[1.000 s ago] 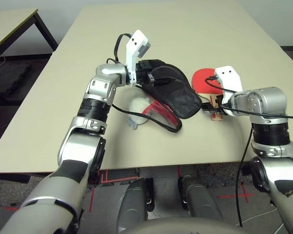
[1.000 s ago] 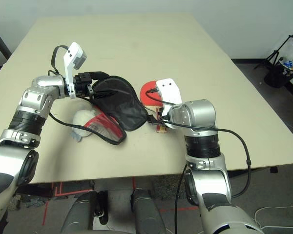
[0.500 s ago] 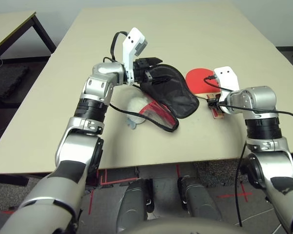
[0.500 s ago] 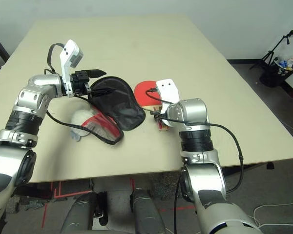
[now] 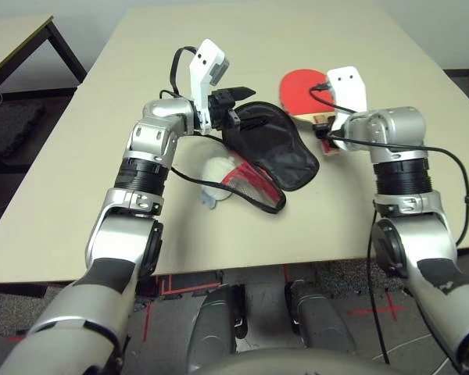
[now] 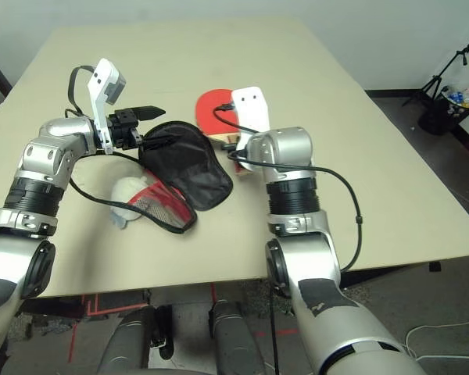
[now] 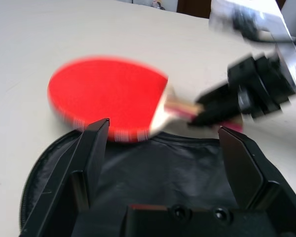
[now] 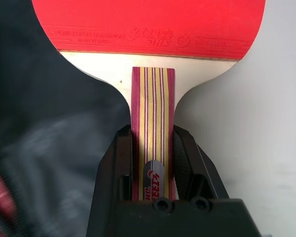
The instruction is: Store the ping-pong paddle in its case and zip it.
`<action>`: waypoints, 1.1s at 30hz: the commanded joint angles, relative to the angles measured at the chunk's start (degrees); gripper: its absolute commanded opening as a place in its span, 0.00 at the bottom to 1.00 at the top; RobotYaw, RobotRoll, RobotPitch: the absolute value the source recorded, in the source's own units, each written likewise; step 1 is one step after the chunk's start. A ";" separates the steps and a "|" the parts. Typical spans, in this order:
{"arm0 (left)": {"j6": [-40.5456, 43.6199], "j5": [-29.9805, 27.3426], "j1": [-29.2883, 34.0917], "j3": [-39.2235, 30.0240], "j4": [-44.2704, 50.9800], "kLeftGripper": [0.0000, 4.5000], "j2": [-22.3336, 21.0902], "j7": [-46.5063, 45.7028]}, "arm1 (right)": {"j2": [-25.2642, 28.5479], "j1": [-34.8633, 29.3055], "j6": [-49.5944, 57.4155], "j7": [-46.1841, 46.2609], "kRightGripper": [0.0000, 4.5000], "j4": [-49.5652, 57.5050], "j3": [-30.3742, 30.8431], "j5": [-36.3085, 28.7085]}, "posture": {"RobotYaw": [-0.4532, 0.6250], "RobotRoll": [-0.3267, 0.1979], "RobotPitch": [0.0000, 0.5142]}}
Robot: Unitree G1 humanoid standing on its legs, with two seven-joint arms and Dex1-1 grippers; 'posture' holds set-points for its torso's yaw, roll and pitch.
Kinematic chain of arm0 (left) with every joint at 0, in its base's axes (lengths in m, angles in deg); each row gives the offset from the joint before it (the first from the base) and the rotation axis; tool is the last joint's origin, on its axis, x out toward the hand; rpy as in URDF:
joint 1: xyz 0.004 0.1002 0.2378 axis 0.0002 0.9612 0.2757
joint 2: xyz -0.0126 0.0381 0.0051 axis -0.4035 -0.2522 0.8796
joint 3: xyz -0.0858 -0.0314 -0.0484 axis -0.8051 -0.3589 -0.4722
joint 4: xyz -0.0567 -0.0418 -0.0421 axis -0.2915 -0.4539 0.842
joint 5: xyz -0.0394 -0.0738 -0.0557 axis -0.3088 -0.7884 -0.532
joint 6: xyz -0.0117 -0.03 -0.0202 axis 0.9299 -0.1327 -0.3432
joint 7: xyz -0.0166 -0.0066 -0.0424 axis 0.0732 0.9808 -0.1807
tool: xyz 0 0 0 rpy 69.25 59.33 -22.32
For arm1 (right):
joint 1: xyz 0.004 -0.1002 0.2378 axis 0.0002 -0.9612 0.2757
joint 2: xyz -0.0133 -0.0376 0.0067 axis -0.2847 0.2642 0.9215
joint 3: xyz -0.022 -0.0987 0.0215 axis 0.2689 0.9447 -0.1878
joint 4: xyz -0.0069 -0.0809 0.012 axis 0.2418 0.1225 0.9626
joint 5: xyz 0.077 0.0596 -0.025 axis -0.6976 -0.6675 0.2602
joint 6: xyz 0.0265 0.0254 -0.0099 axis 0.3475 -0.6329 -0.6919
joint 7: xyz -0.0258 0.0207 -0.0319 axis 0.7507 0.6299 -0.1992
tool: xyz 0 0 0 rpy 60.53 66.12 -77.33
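The case (image 5: 270,152) lies unzipped at the centre of the frame on the beige table (image 5: 78,187), its black lining turned up and nothing inside it. Its red outer flap with the black mesh pocket (image 5: 254,186) folds out toward the lower left, beside a pale plush ball charm (image 5: 217,176). The left gripper (image 5: 236,105) sits above the case's upper left rim, its two black fingers (image 7: 91,153) spread wide with nothing between them. The right gripper (image 8: 153,153) is clamped tight on the striped wooden handle of the ping-pong paddle (image 5: 305,87). The paddle's round red face is at upper centre-right, just beyond the case's far edge, outside the pouch.
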 commanded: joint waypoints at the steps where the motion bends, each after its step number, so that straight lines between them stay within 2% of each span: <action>1: 0.32 -0.48 -0.83 -1.40 0.33 1.00 -1.52 -0.51 | -1.22 0.40 3.30 -1.36 0.25 4.89 2.45 -1.25 | 0.31 0.62 0.25; 10: 1.04 -0.68 -0.56 -3.08 1.31 1.00 -4.44 -0.97 | -0.95 -1.20 4.92 -4.40 0.25 7.33 7.13 -1.88 | 0.36 0.62 0.24; 17: 1.72 -0.78 0.08 -4.40 2.61 1.00 -6.76 -1.67 | 0.88 -3.55 1.00 -6.44 0.25 3.00 10.66 -0.62 | 0.39 0.62 0.24; 23: 2.24 -0.91 -0.68 -5.36 3.30 1.00 -9.09 -1.87 | 0.65 -3.72 -1.55 -7.28 0.25 -0.83 11.33 -0.07 | 0.41 0.62 0.24; 32: 1.04 -0.04 -3.35 -6.86 -1.33 1.00 -14.44 -1.53 | 0.29 -3.99 -3.87 -9.52 0.25 -4.59 12.43 -0.35 | 0.43 0.62 0.23; 33: 0.94 0.05 -3.10 -6.89 -1.53 1.00 -15.05 -1.40 | 0.52 -4.03 -3.98 -10.12 0.33 -4.39 12.67 -0.54 | 0.43 0.62 0.23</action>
